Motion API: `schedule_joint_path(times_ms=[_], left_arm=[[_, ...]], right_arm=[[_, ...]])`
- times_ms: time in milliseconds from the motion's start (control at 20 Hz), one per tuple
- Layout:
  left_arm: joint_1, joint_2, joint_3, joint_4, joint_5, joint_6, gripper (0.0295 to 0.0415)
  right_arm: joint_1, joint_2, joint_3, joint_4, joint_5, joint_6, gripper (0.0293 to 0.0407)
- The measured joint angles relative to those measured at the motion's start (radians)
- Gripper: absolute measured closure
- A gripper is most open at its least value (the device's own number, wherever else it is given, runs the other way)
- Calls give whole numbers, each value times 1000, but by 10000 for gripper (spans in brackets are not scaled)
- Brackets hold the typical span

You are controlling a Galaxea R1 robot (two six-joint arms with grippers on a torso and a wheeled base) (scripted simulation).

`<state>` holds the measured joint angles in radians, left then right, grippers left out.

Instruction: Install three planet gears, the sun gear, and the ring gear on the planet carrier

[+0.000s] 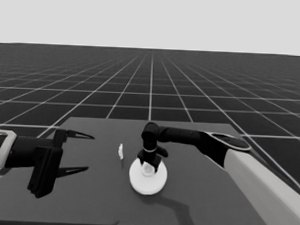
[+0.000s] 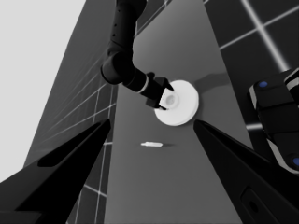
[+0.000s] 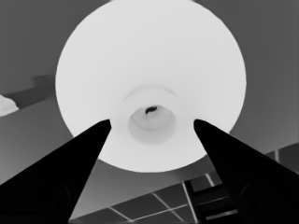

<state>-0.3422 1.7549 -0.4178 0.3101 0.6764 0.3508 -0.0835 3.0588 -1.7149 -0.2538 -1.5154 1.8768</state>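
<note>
Right pincer (image 1: 148, 168), fingers spread, hangs directly above the larger round part's (image 1: 147, 180) raised middle; left pincer (image 1: 80, 152) waits spread at the surface's (image 1: 211, 195) left end.

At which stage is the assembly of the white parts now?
Late stage: the larger round part lies mid-table, and no gears or smaller round part show. The right gripper stands at its raised middle, fingers open either side. The left gripper waits, open. A thin white piece lies apart.

Light falls evenly from above, dim over the dark table (image 1: 196, 204). The right arm (image 1: 189, 136) throws a soft shadow (image 1: 173, 206) toward the near edge. The big white disc (image 1: 147, 180) glares, nearly featureless close up, and edges everywhere look softly blurred.
</note>
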Motion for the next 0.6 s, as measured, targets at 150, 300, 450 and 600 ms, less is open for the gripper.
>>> schedule_joint_path(times_ms=[150, 300, 450, 600], left_arm=[[0, 0, 0, 0, 0, 0, 326], [0, 0, 0, 0, 0, 0, 326], [0, 0, 0, 0, 0, 0, 326], [0, 0, 0, 0, 0, 0, 326]], right_arm=[[0, 0, 0, 0, 0, 2, 315], [0, 0, 0, 0, 0, 2, 315], [197, -26, 108, 189, -59, -266, 314], [304, -19, 90, 280, -64, -425, 315]])
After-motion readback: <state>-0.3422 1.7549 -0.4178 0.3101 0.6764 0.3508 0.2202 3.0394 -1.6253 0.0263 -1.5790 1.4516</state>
